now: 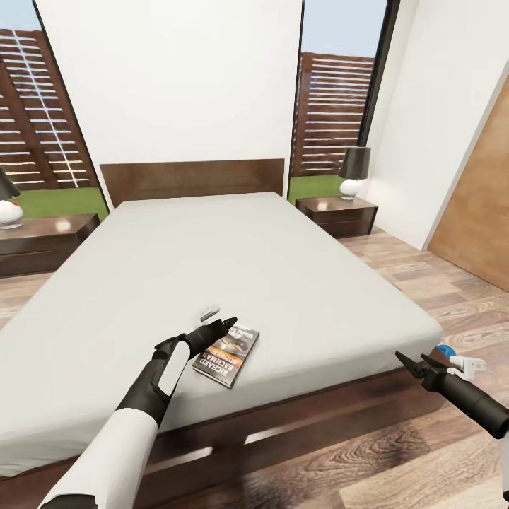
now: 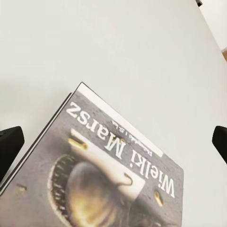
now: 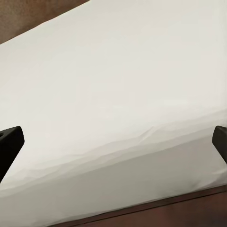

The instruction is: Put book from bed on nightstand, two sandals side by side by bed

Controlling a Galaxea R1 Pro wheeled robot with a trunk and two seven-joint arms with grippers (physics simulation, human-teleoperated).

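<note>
Over the near edge of the bed (image 1: 283, 261), your left gripper (image 1: 220, 326) hangs with its jaws spread wide, holding nothing; the left wrist view shows both fingertips (image 2: 10, 144) set far apart, with the book (image 2: 109, 175) lying between and beyond them. Item: the book (image 1: 227, 351), flat on the mattress, just beside the left gripper, cover up, not yet gripped. Item: your right gripper (image 1: 413, 365), low off the bed's right corner, jaws likewise wide and empty, facing the mattress side. Item: a small blue object (image 1: 445, 350) just behind that arm, possibly a sandal, too hidden to confirm. Item: one nightstand (image 1: 338, 213) with lamp (image 1: 353, 172) right of the headboard; another nightstand (image 1: 42, 240) at left. Status, as judged: book transfer not begun, sandals not yet placed; every step remains.
</note>
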